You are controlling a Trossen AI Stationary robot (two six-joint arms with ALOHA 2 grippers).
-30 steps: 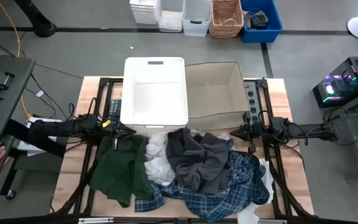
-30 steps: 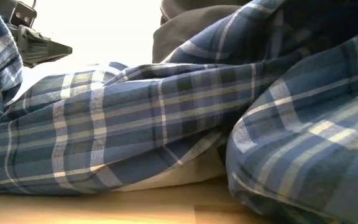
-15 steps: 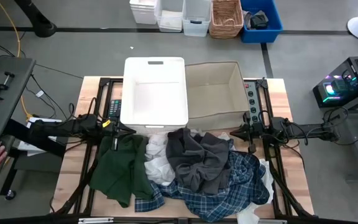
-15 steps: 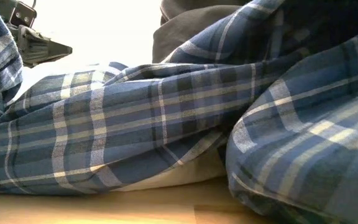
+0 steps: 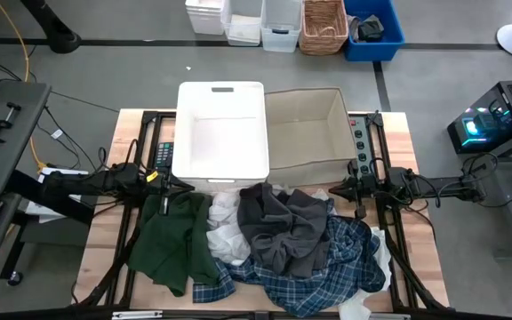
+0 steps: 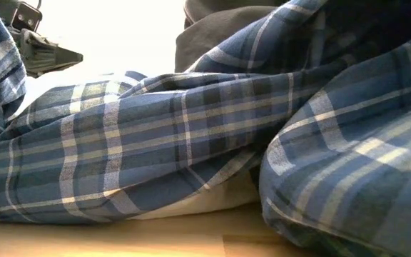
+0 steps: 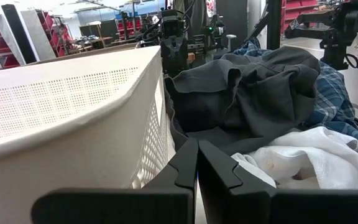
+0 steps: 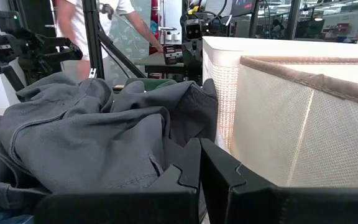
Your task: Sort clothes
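Observation:
A pile of clothes lies on the table's near half: a dark green garment (image 5: 172, 240) at the left, white pieces (image 5: 223, 222), a dark grey garment (image 5: 283, 224) in the middle and a blue-and-white plaid shirt (image 5: 327, 267) at the near right. The plaid shirt fills the low view (image 6: 191, 143). My left gripper (image 5: 188, 188) is shut and empty at the pile's far left, beside the white basket (image 5: 220, 133). My right gripper (image 5: 331, 191) is shut and empty at the pile's far right, beside the beige box (image 5: 305, 133).
The white plastic basket and the beige fabric box stand side by side at the table's far middle. A power strip (image 5: 357, 142) lies right of the box. Bins and a wicker basket (image 5: 324, 25) stand on the floor beyond the table. A person (image 8: 104, 25) shows behind.
A person's hand at the picture's left edge, beside the table, has withdrawn out of view. Both arms and the clothes have kept still.

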